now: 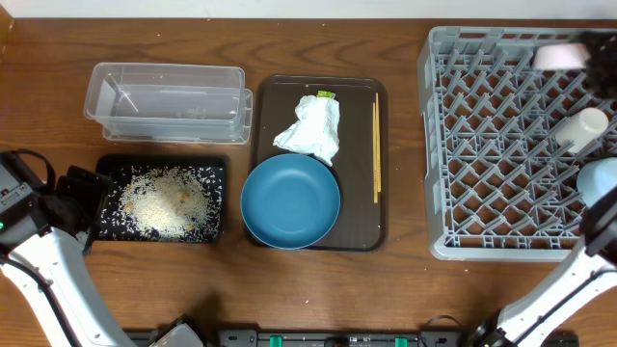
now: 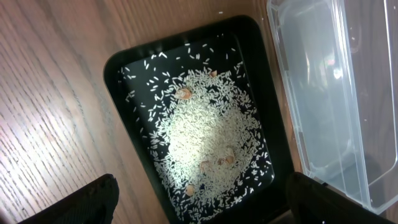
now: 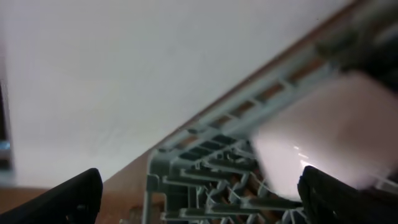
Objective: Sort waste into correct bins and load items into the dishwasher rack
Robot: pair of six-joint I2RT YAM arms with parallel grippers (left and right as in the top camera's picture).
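My right pincer (image 3: 199, 186) open, pink cup (image 3: 323, 134) just ahead in rack (image 3: 186, 165). I should lift straight up, clear of cup. Left pincer (image 2: 202, 186) open above rice tray (image 2: 112, 62).

2 white arms (image 1: 48, 275) — black wrists, blunt black fingers (image 2: 81, 202).

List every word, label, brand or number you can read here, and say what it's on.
No readable text in any view.
wrapper: only a green-yellow edge shows above the napkin; any print is too small to read.
dishwasher rack, black tray, clear container: no markings visible.
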